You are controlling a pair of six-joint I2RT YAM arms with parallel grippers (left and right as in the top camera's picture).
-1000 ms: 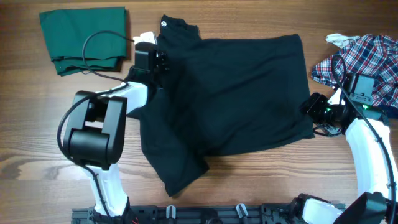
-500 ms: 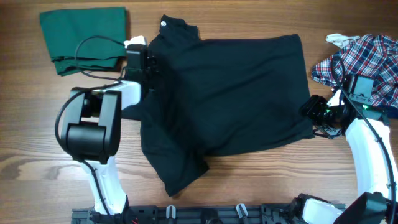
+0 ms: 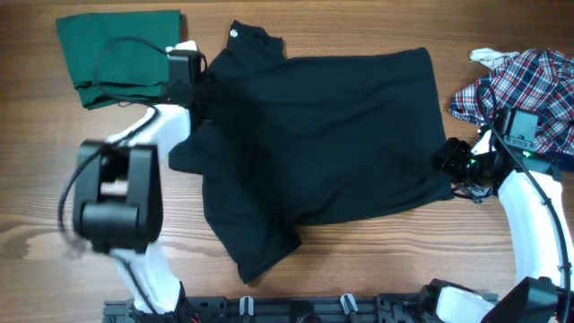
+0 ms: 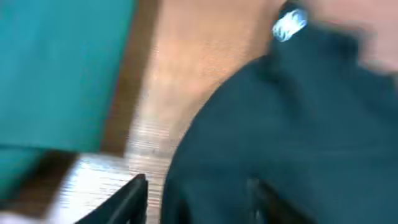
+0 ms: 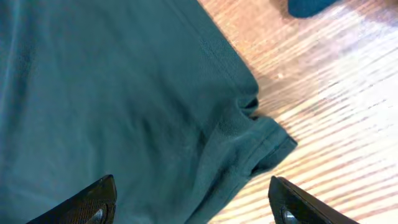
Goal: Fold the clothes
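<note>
The clothes, a black polo shirt (image 3: 332, 135), lie spread across the middle of the wooden table, collar at the top left with a small white tag (image 3: 237, 36). A sleeve pokes out on the shirt's left side (image 3: 186, 154). My left gripper (image 3: 203, 81) is at the shirt's upper left edge; in the blurred left wrist view its fingers (image 4: 134, 194) stand apart, one over bare wood and one over the black fabric (image 4: 280, 124). My right gripper (image 3: 446, 160) hovers open over the shirt's lower right hem corner (image 5: 264, 134), with nothing held.
A folded green garment (image 3: 121, 49) lies at the back left, close to my left wrist, and shows in the left wrist view (image 4: 56, 68). A crumpled plaid shirt (image 3: 525, 76) sits at the back right behind my right arm.
My left arm swung up and to the left, pulling the shirt's left side and sleeve outward, and its jaws have come apart. The right arm stayed in place.
</note>
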